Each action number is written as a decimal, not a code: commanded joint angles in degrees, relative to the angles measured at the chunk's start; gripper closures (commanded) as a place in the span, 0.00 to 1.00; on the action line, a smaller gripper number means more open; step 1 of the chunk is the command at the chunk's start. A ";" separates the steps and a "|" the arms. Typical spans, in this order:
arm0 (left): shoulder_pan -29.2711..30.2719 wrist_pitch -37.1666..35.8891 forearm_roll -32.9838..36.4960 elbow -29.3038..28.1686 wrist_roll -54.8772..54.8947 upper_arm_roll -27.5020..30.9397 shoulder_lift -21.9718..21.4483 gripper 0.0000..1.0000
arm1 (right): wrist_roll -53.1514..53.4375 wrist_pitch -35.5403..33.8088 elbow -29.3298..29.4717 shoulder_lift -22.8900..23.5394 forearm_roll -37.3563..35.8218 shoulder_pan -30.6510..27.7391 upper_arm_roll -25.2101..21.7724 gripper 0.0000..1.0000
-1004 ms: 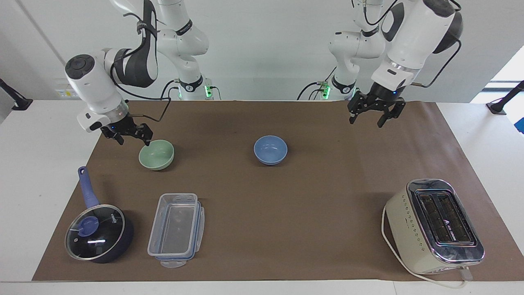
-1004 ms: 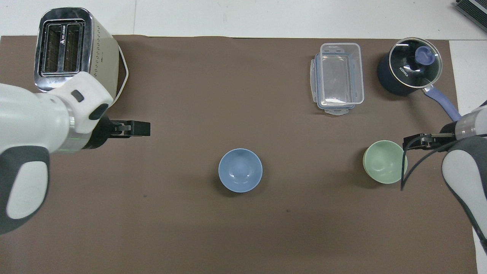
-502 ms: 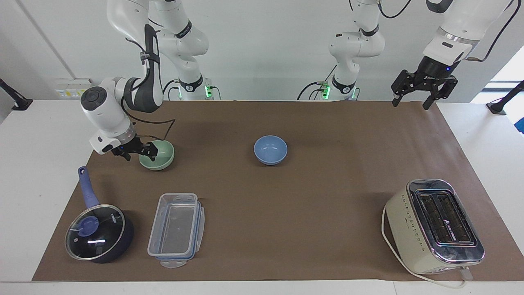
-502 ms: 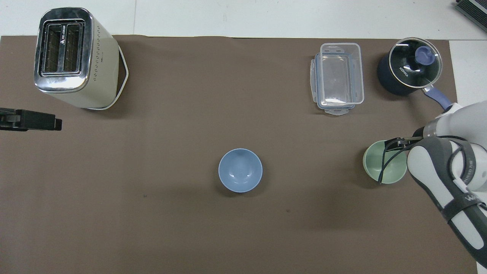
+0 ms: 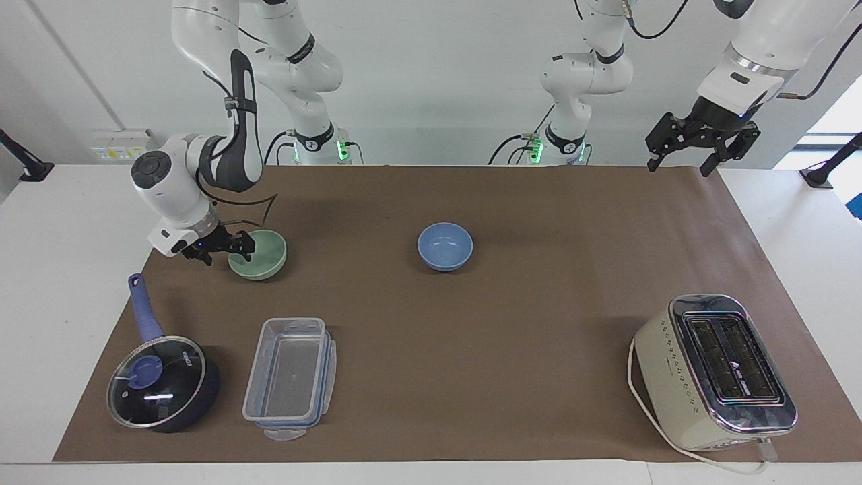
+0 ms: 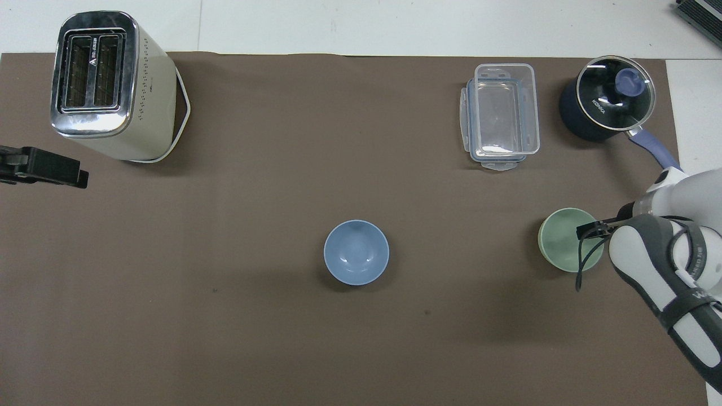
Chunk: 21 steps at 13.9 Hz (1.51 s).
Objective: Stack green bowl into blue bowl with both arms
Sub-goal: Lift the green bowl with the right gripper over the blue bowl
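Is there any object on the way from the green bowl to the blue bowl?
No. Only bare brown mat lies between the green bowl and the blue bowl. The clear container, saucepan and toaster all stand farther from the robots than that path.

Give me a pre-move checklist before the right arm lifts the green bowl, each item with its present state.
1. Right gripper down at the green bowl, at its rim on the right arm's end: ok.
2. Right gripper closed on that rim: not ok, the fingers are open.
3. Green bowl upright on the brown mat: ok.
4. Blue bowl upright and holding nothing, ready to receive: ok.
5. Mat between the two bowls free of objects: ok; the saucepan and the plastic container lie farther from the robots.
6. Left gripper out of the way: ok, it waits open, raised over the mat's edge at the left arm's end.
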 commanded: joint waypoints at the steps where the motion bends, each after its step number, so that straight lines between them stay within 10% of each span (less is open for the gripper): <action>1: -1.36 -2.18 2.11 1.56 -0.15 -0.34 -0.15 0.00 | -1.94 0.98 -0.95 -0.67 1.77 -0.46 0.23 0.41; 3: -1.98 -1.40 2.03 -1.34 -0.15 -0.78 -2.17 0.00 | -2.11 0.45 -0.60 -0.67 4.66 -0.46 0.23 0.57; 5: -1.89 -1.82 2.03 -1.61 -0.07 -0.78 -2.36 0.00 | -2.03 -0.69 0.45 -0.59 6.60 -0.29 0.23 1.00; 15: -1.10 -1.74 1.68 -1.35 0.02 -0.34 -2.27 0.00 | -1.59 -19.32 11.96 -5.51 13.80 1.11 1.02 1.00; 21: -0.92 -1.91 1.67 -1.44 -0.15 -0.25 -2.27 0.00 | 7.34 -17.32 11.97 -6.30 17.60 10.41 1.46 1.00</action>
